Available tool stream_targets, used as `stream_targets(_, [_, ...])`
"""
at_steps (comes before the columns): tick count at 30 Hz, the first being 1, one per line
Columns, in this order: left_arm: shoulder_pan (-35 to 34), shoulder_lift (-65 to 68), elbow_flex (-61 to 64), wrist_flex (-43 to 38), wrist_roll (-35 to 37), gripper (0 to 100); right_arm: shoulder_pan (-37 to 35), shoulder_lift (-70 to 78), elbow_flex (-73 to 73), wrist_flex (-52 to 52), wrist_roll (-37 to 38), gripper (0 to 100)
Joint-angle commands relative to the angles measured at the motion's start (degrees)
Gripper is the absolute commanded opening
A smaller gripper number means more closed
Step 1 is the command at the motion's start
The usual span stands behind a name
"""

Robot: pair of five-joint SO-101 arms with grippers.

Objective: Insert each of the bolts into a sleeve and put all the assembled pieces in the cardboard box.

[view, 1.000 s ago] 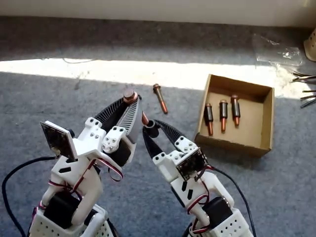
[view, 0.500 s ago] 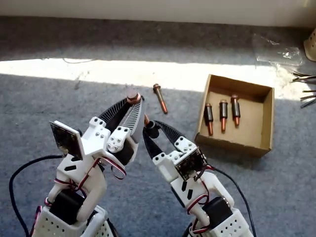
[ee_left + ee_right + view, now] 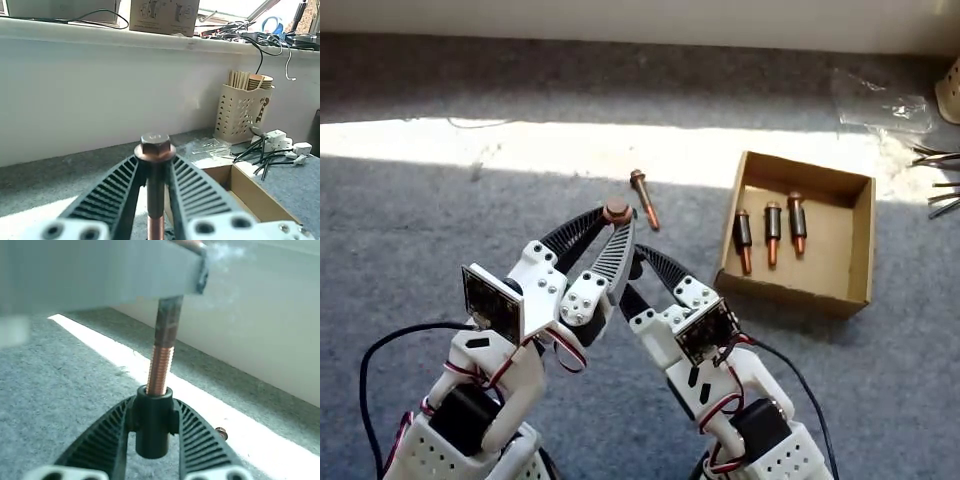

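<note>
- Now my left end effector (image 3: 155, 162) clamps a copper bolt (image 3: 155, 146) upright, head on top.
- My right end effector (image 3: 152, 407) grips a black sleeve (image 3: 151, 430), and the bolt's threaded tip sits in its mouth.
- Three assembled pieces (image 3: 772, 232) lie in the cardboard box (image 3: 790, 288).
- A spare bolt (image 3: 643, 200) lies on the carpet (image 3: 440, 230) nearby.

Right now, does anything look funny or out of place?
Only one thing: a bare bolt lies loose on the carpet outside the cardboard box, with no sleeve on it, while three assembled pieces lie neatly inside. Nothing looks spilled or broken.
</note>
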Motion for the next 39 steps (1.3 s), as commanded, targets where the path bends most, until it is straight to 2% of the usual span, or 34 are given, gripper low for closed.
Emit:
stream_targets(1, [1.5, -1.0, 0.2, -1.5, -0.4, 5, -0.2, -0.3, 8.9, 0.2, 0.4, 0.4])
stream_targets(9, [1.3, -1.1, 2.9, -1.8, -0.2, 4, -0.2, -0.3, 8.9, 0.2, 0.4, 0.4])
stream_targets(12, [-1.5, -1.1, 3.1, -1.8, 0.2, 4, -0.2, -0.3, 8.9, 0.2, 0.4, 0.4])
stream_targets(17, [-7.4, -1.1, 4.5, -1.6, 10.2, 4, -0.1, -0.3, 8.9, 0.2, 0.4, 0.4])
stream_targets(21, [-10.3, -1.1, 6.1, -1.6, 13.9, 4, -0.1, -0.3, 8.9, 0.2, 0.4, 0.4])
stream_targets(33, [-10.1, -1.8, 9.2, -1.4, 14.1, 4, -0.1, -0.3, 8.9, 0.2, 0.4, 0.4])
stream_targets(39, [-10.1, -10.5, 10.0, 3.9, 13.8, 1, -0.1, -0.3, 8.9, 0.1, 0.4, 0.4])
